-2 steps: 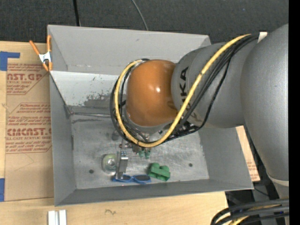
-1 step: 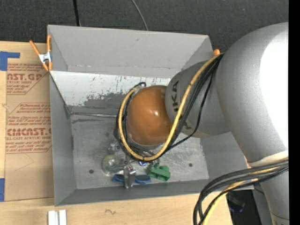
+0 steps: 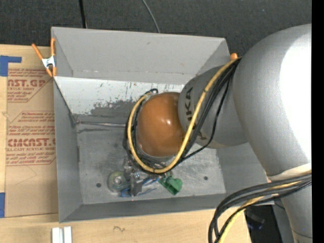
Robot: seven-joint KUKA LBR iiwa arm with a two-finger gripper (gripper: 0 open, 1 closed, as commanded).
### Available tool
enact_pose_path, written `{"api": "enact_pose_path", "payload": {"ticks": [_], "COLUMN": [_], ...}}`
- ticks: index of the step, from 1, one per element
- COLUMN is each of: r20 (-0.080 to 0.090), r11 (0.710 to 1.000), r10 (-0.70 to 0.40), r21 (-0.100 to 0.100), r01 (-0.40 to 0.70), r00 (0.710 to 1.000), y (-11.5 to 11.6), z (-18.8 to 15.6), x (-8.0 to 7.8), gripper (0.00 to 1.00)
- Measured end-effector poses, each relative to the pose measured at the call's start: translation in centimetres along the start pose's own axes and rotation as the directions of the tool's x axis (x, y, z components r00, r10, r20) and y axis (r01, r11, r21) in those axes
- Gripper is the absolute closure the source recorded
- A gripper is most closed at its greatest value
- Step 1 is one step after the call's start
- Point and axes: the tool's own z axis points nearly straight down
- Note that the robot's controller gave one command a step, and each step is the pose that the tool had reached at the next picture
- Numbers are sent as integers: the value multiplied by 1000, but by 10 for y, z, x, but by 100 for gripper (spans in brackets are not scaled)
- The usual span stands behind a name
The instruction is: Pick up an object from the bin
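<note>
My gripper (image 3: 133,177) reaches down to the bin floor near the front wall, under the orange dome on the wrist. It sits in a small cluster of loose things. A pale, round, see-through thing (image 3: 116,179) lies just to its left. A thin blue thing (image 3: 148,186) lies at its right side, partly under it. A small green block (image 3: 171,185) rests a little further right on the floor. What lies directly beneath the gripper is hidden.
The arm and its cables cover the middle and right of the bin. The bin's front wall runs close in front of the cluster. Bare scratched floor stretches to the left and towards the back wall.
</note>
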Motion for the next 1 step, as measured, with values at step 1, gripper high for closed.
{"api": "enact_pose_path", "payload": {"ticks": [1], "r20": [9], "r11": [988], "r10": [-151], "r21": [4], "r01": [151], "r00": [988], "y": [-26], "z": [-167], "x": [-16], "gripper": [100]}}
